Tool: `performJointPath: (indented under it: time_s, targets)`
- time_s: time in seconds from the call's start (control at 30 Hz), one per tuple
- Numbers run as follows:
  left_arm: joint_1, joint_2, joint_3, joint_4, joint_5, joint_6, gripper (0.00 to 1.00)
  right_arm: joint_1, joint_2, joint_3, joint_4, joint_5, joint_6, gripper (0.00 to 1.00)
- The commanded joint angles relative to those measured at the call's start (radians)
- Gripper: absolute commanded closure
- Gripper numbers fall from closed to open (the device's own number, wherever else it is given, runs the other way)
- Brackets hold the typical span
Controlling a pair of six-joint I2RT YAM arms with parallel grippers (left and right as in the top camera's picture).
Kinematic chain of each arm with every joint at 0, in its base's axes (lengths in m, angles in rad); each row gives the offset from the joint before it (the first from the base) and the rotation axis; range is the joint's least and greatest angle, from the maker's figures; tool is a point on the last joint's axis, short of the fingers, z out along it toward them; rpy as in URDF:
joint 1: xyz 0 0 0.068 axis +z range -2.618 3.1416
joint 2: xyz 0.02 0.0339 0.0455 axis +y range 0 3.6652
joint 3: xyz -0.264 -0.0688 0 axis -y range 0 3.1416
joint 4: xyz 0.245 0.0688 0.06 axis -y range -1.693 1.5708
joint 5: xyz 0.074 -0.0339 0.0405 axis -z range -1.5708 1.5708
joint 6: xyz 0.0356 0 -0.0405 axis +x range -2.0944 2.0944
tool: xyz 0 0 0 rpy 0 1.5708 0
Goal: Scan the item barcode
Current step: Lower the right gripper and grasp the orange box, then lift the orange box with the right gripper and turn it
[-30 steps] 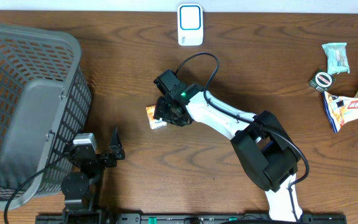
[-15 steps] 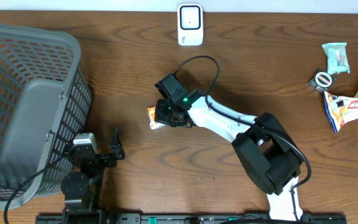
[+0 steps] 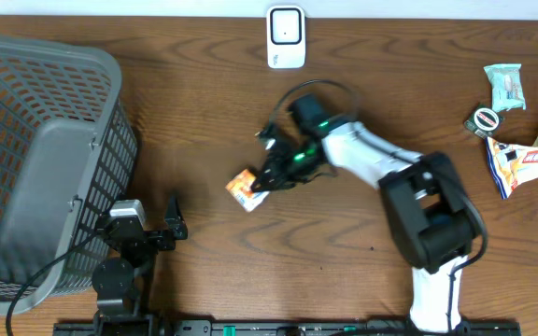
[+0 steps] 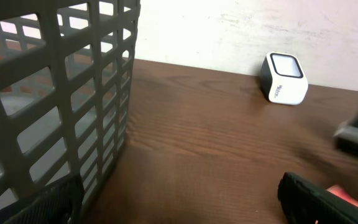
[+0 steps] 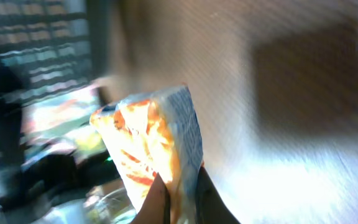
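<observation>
A small orange and white snack packet hangs just left of the table's middle, with my right gripper shut on its edge. In the right wrist view the packet stands upright, pinched at its bottom between the two dark fingertips. The white barcode scanner stands at the table's back edge, also seen as the scanner in the left wrist view. My left gripper rests open near the front left, its fingers wide apart with nothing between them.
A large grey mesh basket fills the left side, close beside the left gripper. At the far right lie a pale green packet, a round item and an orange-white snack bag.
The right gripper closed on the packet and lifted it off the table. The right wrist swung back and to the right, tilting the packet. The left arm has not moved.
</observation>
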Motion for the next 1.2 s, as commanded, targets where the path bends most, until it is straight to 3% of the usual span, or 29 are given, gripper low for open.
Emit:
performJointPath:
  time_s: [0.0,0.17,0.43,0.87,1.17]
  targets:
    - [0.002,-0.001,-0.021,-0.022,0.005,-0.008,0.02,-0.092,-0.041,-0.003,-0.113,-0.262,-0.235,0.99]
    - [0.002,-0.001,-0.021,-0.022,0.005,-0.008,0.02,-0.187,-0.041,-0.003,-0.433,-0.267,-0.554,0.99]
    - [0.002,-0.001,-0.021,-0.022,0.005,-0.008,0.02,-0.302,-0.043,-0.005,-1.032,-0.286,-1.296,0.99]
    - [0.002,-0.001,-0.021,-0.022,0.005,-0.008,0.02,-0.323,-0.136,-0.018,-1.033,-0.21,-1.176,0.99]
    - [0.002,-0.001,-0.021,-0.022,0.005,-0.008,0.02,-0.311,-0.357,-0.022,-1.033,-0.201,-1.094,0.99]
